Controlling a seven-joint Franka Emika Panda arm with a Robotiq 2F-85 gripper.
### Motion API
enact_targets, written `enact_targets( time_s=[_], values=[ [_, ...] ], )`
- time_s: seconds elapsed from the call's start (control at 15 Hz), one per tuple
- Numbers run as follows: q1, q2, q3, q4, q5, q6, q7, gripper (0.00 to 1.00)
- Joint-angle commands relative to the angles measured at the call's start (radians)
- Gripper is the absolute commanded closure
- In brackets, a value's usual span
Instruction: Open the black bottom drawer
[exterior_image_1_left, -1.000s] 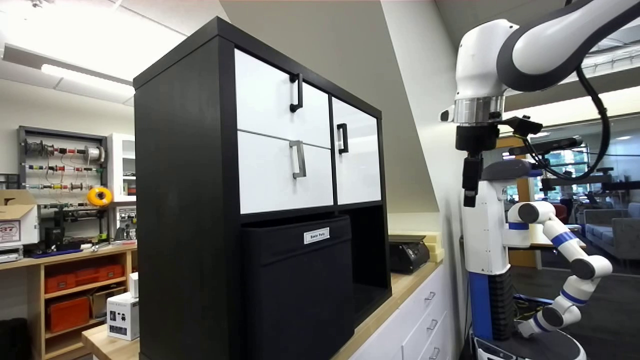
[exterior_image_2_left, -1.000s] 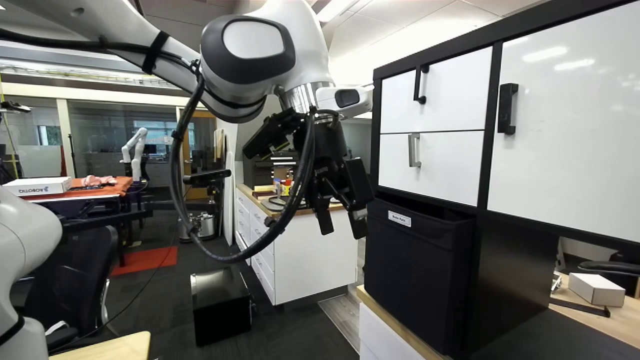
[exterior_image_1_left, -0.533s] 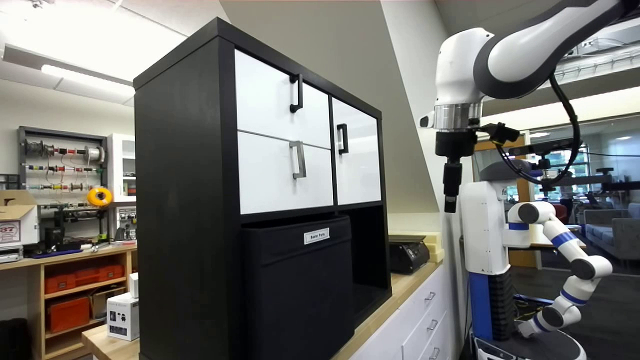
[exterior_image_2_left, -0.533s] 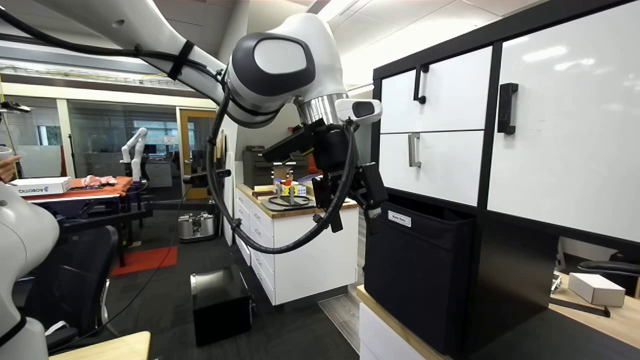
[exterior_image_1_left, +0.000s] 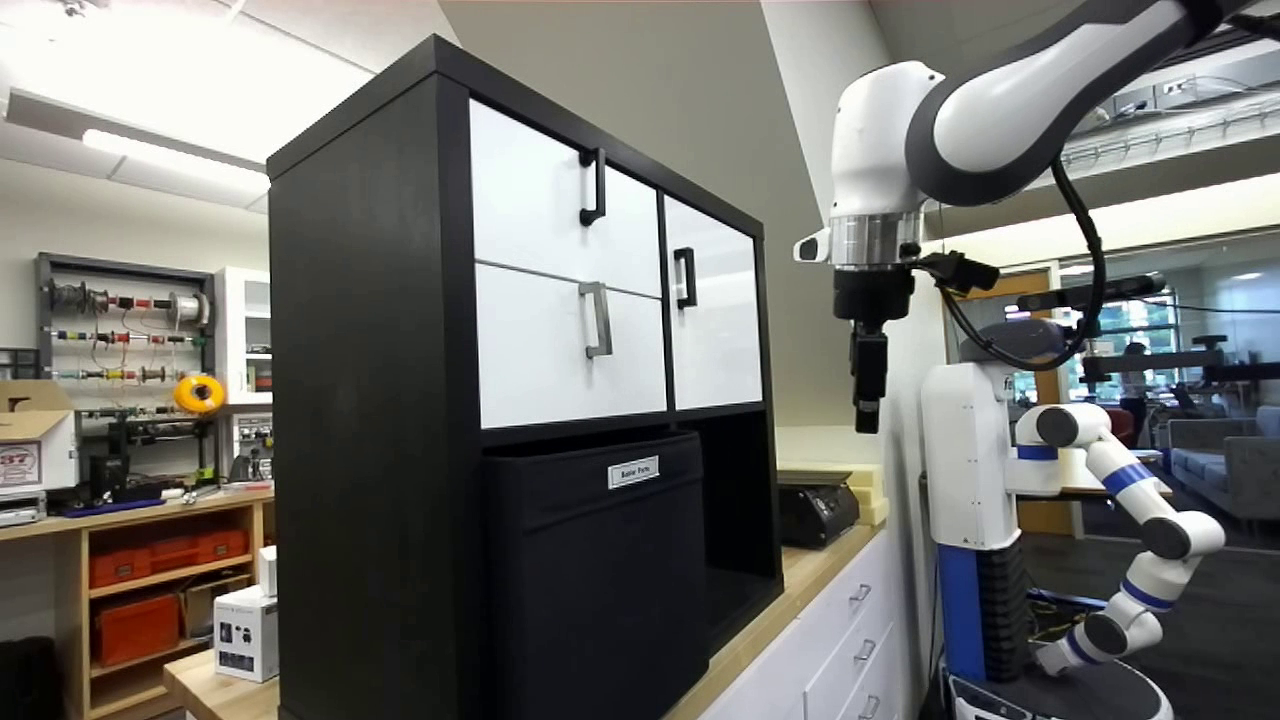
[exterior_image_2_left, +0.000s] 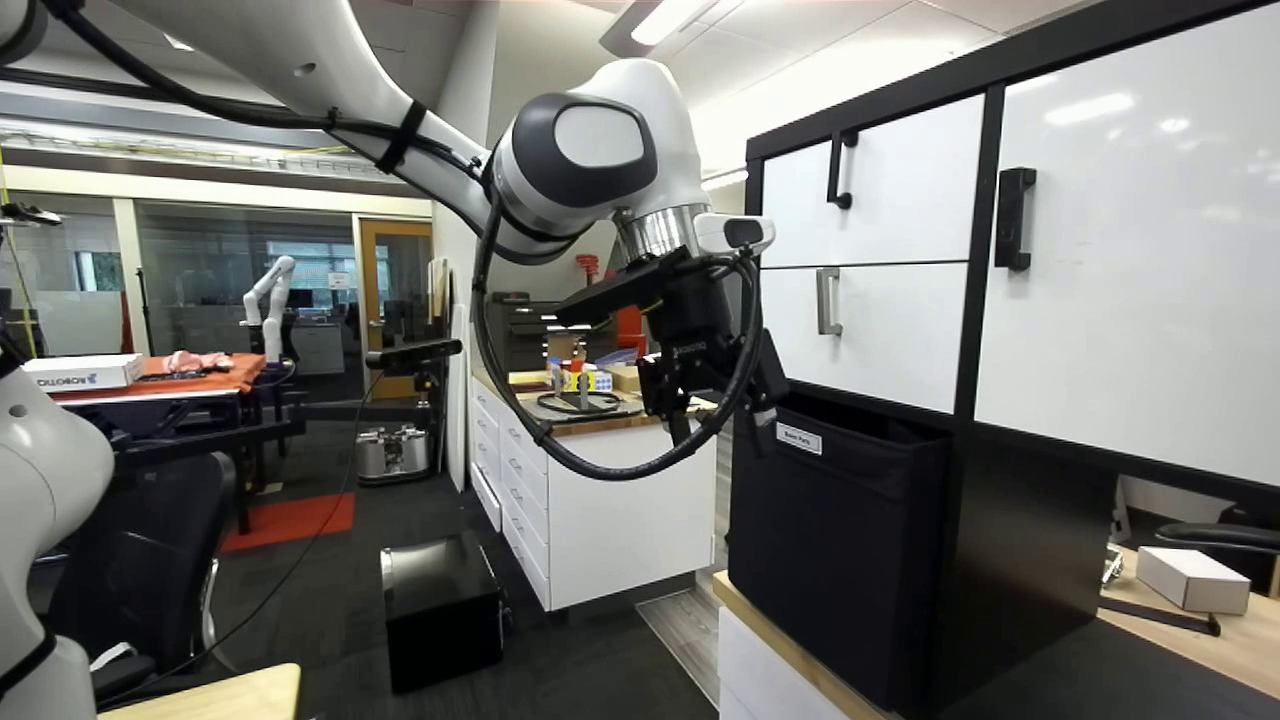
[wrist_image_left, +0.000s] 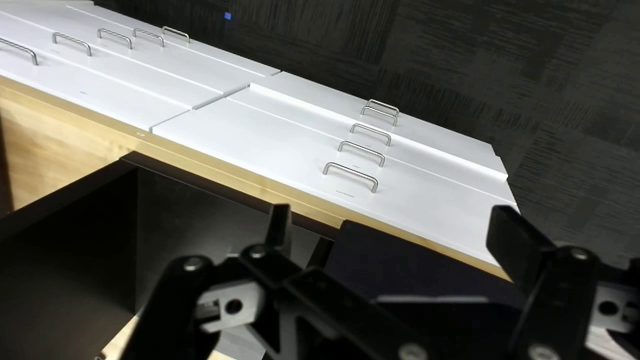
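Plainly agape, the pincer (exterior_image_1_left: 865, 418) hangs apart from the black bottom drawer (exterior_image_1_left: 600, 570), at its two o'clock in an exterior view.

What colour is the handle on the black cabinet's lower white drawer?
Silvery grey; the handle shows best in an exterior view.

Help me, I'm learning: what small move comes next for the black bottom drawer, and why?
Probably ease the end effector toward the black bottom drawer, near its white label: the jaws are open, yet an exterior view shows a gap to the drawer.
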Motion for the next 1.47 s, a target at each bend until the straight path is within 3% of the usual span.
enact_targets(
  time_s=[0.0,0.93,1.4],
  values=[
    [0.000,0.002,0.001,0.003,0.001,-0.003,-0.002,0.00],
    [0.036,0.096,0.025,0.094,0.021,0.066,-0.065,0.00],
    [0.040,0.194,0.025,0.200,0.034,0.139,-0.232,0.00]
  ],
)
